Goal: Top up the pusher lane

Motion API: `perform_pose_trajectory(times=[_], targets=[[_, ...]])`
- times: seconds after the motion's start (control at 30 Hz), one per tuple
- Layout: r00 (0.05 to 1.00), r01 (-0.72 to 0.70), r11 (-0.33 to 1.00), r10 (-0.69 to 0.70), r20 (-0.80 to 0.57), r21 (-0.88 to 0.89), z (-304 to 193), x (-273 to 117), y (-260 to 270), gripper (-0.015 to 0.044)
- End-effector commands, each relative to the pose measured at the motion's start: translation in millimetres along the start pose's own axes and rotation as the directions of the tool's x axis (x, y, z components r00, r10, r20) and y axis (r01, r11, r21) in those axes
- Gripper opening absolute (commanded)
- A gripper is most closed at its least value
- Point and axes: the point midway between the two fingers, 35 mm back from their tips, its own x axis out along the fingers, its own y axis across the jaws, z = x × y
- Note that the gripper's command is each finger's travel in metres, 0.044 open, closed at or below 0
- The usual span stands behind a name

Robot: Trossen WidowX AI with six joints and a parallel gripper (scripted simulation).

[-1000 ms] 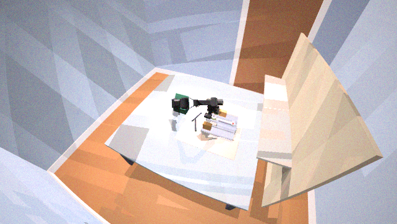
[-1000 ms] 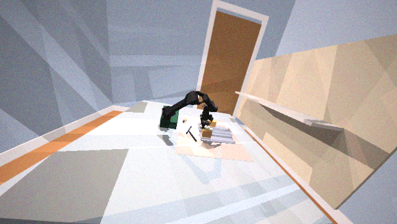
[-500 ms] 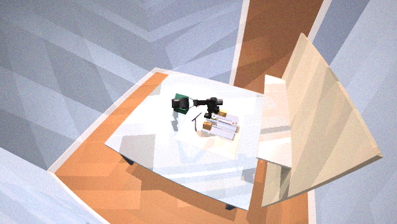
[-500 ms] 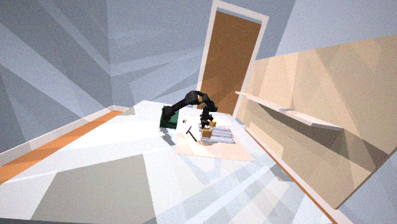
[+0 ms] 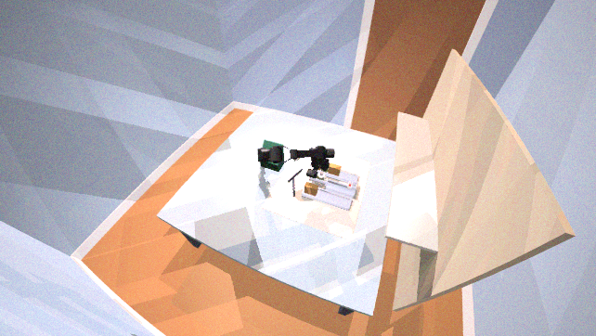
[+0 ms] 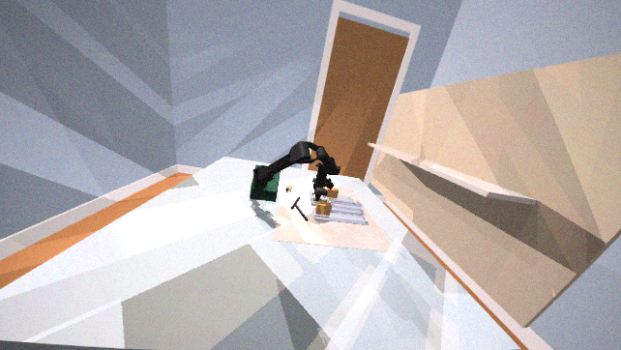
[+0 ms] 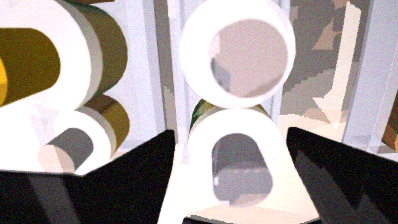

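The step in hand looks like the release. In the wrist view the gripper (image 7: 232, 150) stands partly open, its two dark fingers spread to either side of the new jar (image 7: 239, 160) with pale gaps showing between each finger and the jar's white lid, so it holds nothing now. That jar sits low in the middle of the frame, in the lane (image 7: 182, 75), and just above it in the frame stands the old jar (image 7: 237, 50), the two lids close to touching, in a row. Whether the new jar rests against the front stop cannot be told, since the stop is hidden under the fingers and jar.

The next move, as I judge it, calls for a straight lift clear of the lid without nudging the jar, because the sprung plate behind the row would push it forward if it were disturbed.

The jars look alike: round, with wide white lids dished grey-pink in the centre and a sliver of olive-green body below. At the left of the frame, in the neighbouring lane, stand two other jars (image 7: 75, 145) with mustard-brown bodies.
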Motion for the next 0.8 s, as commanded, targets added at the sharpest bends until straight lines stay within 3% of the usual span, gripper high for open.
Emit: perform_pose_trajectory(times=[0.0, 0.33, 0.77], targets=[[1.0, -0.001, 1.0, 0.001, 0.003, 0.006, 1, -7, 0, 0.031], [1.0, -0.002, 1.0, 0.002, 0.003, 0.006, -2, -20, 1, 0.031], [1.0, -0.003, 1.0, 0.003, 0.002, 0.004, -45, -21, 3, 0.031]])
